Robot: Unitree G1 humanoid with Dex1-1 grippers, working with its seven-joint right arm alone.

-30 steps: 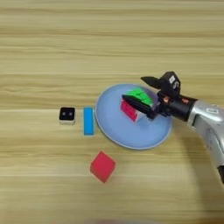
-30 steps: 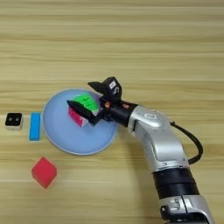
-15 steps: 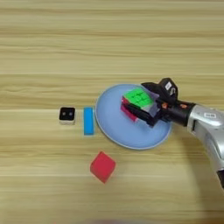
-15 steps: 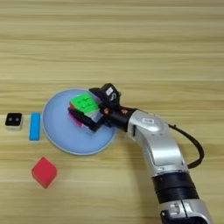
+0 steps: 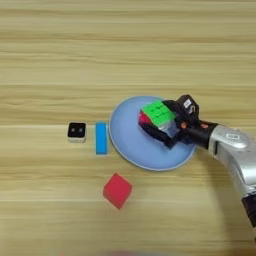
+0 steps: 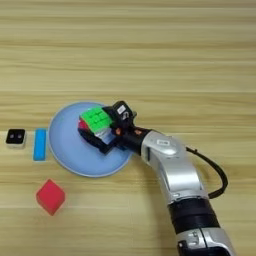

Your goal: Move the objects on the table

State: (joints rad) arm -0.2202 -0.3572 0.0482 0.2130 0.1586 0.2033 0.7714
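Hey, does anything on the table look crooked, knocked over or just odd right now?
Only the puzzle cube: it sits tilted over the blue plate, between the right gripper's open fingers. The red cube lies turned cornerwise to the table's grain. Nothing looks spilled or damaged.

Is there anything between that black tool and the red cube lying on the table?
Nothing stands between them, only bare plate and table. The tool is over the blue plate, its fingers around the puzzle cube; the red cube lies below-left of the plate. The blue bar and black block sit off to the left.
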